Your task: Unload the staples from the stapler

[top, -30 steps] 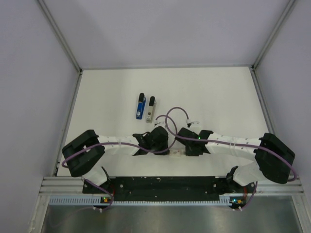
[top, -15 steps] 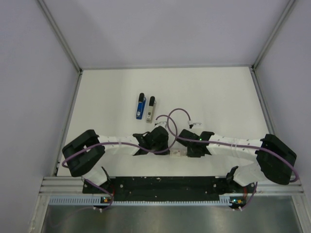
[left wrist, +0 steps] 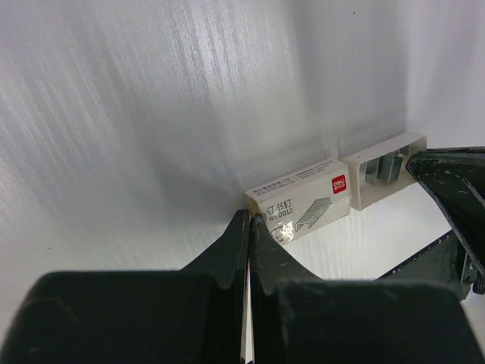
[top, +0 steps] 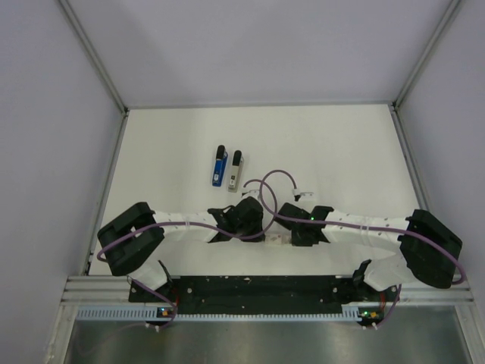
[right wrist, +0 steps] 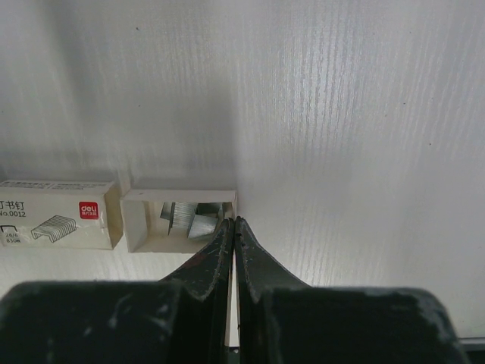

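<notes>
Top external view is showing the blue stapler and grey stapler lying side by side at 12 o'clock of both arms, while the left gripper and right gripper are sitting fully closed on the thin edges of the staple box and its tray.

The left arm and right arm are white links between bulky black joints. A purple cable trails each, looping at 12 o'clock of the wrists. Their black fingers taper to wedges, with edges scuffed pale.
</notes>
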Robot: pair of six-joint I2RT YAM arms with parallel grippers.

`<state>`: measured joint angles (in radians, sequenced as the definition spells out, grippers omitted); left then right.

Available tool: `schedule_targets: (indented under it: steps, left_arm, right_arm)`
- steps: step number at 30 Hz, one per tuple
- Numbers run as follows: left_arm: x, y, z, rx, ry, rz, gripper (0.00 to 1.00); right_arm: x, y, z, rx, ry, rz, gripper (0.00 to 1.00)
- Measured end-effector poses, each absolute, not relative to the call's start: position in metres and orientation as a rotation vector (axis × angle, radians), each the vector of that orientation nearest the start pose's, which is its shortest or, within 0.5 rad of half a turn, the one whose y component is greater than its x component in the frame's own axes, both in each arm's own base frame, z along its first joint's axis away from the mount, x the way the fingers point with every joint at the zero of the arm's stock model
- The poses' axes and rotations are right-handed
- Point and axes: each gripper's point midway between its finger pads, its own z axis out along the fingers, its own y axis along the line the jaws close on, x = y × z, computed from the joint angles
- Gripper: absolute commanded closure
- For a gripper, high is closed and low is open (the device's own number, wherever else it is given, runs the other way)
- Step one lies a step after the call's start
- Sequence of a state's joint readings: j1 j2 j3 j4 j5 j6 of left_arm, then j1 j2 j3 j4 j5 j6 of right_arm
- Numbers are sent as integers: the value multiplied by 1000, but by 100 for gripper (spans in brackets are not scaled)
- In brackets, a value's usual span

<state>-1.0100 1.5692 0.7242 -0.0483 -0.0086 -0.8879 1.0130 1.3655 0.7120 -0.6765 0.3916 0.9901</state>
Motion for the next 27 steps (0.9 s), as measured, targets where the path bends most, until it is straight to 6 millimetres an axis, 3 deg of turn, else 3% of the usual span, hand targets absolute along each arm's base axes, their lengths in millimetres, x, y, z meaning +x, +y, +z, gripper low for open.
schedule_targets:
  steps: [27]
  left_arm:
    - [165,-325,22,166,2639,-750,100]
  right_arm:
    - [157,189,23,27,2677,-10,100]
